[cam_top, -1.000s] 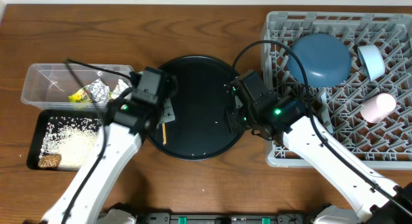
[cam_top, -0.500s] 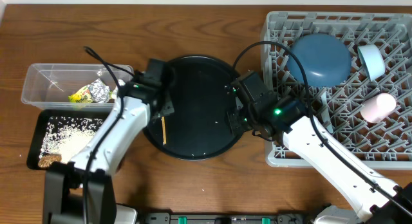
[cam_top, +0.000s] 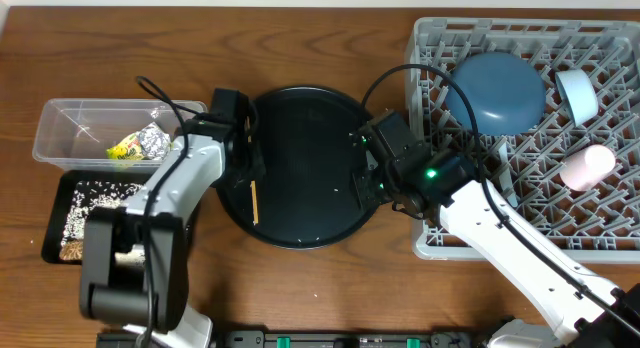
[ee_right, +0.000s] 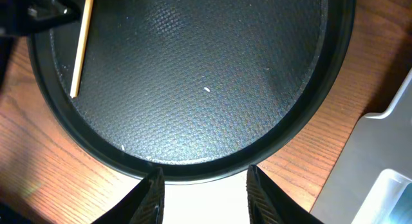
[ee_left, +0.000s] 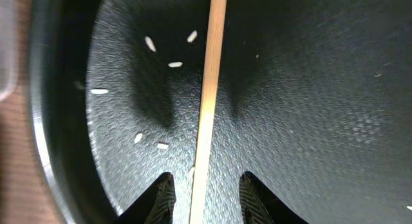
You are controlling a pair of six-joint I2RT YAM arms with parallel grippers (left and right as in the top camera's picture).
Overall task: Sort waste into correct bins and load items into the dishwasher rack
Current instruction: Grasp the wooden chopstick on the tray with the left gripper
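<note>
On the round black tray (ee_left: 322, 121), your left gripper (ee_left: 205, 193) straddles the chopstick (ee_left: 210, 89), jaws apart; closing off-centre could roll it away.

The left gripper (ee_left: 205, 185), jaws parted, straddles a chopstick (ee_left: 210, 102) beside rice grains (ee_left: 175, 64) on the black tray (ee_left: 315, 121).

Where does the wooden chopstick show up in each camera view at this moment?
Overhead: the chopstick lies on the left part of the round black tray, near its rim.
Left wrist: the chopstick runs top to bottom through mid-frame, between the open left end effector fingers.
Right wrist: the chopstick lies slanted at top left.
Shared landmark: the round black tray.
</note>
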